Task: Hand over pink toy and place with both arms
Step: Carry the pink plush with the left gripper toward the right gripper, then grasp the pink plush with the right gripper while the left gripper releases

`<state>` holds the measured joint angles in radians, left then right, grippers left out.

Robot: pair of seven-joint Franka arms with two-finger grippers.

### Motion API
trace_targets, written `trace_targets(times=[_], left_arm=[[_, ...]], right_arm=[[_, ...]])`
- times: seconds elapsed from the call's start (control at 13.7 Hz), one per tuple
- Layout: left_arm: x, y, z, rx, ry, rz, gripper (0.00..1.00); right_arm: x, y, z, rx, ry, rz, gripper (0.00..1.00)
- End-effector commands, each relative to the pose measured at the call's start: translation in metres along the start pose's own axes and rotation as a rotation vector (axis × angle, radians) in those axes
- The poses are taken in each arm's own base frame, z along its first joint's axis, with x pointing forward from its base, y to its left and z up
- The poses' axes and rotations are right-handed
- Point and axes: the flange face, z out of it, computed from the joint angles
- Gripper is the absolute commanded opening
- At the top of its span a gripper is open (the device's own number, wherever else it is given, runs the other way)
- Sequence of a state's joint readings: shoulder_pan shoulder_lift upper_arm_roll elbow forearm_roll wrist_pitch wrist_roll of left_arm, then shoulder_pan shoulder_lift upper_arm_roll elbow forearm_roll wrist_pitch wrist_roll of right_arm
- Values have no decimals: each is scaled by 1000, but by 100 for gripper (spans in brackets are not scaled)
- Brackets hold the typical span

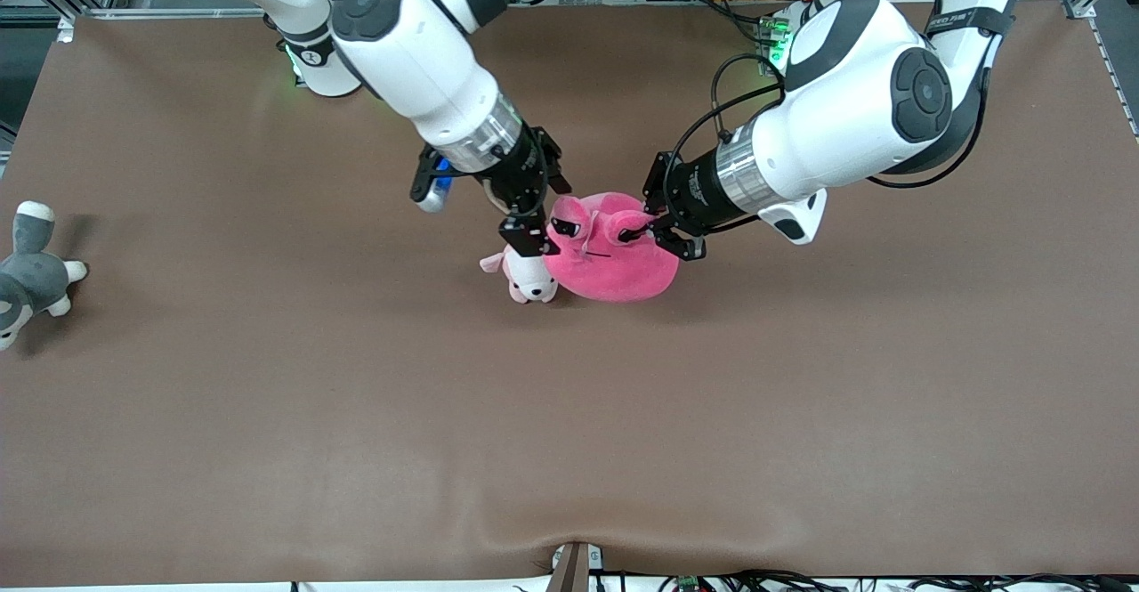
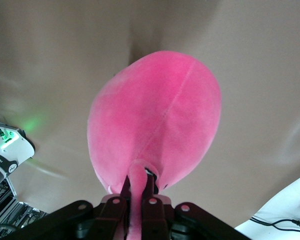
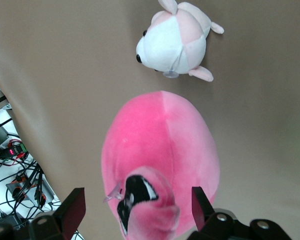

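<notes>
The pink toy (image 1: 614,267) is a round hot-pink plush at the table's middle. My left gripper (image 1: 636,234) is shut on one of its pink flaps; in the left wrist view the flap (image 2: 136,185) is pinched between the fingers and the body (image 2: 155,115) hangs below. The body does not touch the table. My right gripper (image 1: 545,218) is open at the toy's face end. In the right wrist view its fingers (image 3: 75,207) stand wide apart on either side of the toy's black-eyed flap (image 3: 145,205), not touching it.
A small pale pink-and-white puppy plush (image 1: 525,280) lies on the table well below the pink toy, under my right gripper; it also shows in the right wrist view (image 3: 175,42). A grey-and-white plush dog (image 1: 27,271) lies at the right arm's end of the table.
</notes>
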<state>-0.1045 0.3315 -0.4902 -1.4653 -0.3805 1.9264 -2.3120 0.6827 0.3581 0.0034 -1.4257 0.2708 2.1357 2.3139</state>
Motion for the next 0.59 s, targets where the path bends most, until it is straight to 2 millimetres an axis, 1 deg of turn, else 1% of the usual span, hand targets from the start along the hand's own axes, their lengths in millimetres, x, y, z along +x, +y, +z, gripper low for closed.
trace_targets(times=[0.0,0.07,0.15,0.22,0.37,0.44,0.51], left_arm=[[-14,-5,-4,-6,-25,-24,0],[-16,-5,-7,-13,-35,-28,0],[-16,-5,-8,-13,-36,-28,0],[-17,-6,-8,-13,-37,-26,0],[-18,-7,-10,-16,-40,-19,0],[-20,-7,-16,-27,-45,-10,0],[-18,-4,-20,-34,-46,-14,0]], right_arm=[[-4,-9,-5,30,0,92,28],[-4,-10,-2,35,-4,103,7],[-4,-11,-4,38,-5,101,0],[-1,-16,-7,42,-6,106,0],[-1,-18,-10,48,-8,107,0],[-2,-19,-13,53,-10,104,0],[-3,-20,-17,59,-10,102,0]])
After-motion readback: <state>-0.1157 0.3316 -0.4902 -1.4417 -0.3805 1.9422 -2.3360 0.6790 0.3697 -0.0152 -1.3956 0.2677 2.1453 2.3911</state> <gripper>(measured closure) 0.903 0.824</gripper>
